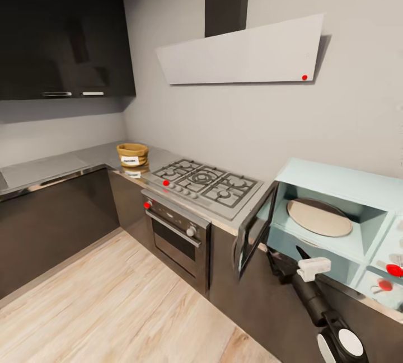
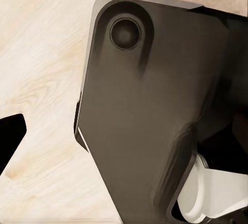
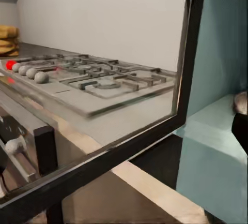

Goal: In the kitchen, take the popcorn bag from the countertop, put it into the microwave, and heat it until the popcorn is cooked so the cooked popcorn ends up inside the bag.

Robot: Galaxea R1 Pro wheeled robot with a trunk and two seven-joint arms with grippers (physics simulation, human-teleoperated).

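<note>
Below the open microwave (image 1: 336,212), right arm (image 1: 313,296) (angled upward)

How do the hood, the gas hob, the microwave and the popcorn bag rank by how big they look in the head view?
1. Hood
2. Microwave, cut by the frame's edge and nearer the camera, so unsure against the hood
3. Gas hob
4. Popcorn bag, farthest off

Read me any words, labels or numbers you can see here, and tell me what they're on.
No text is legible.
The white label on the popcorn bag: printed, but too small and blurred to read.
Red dots on the hood, the hob, the oven and the microwave: plain marks, no writing.
</note>
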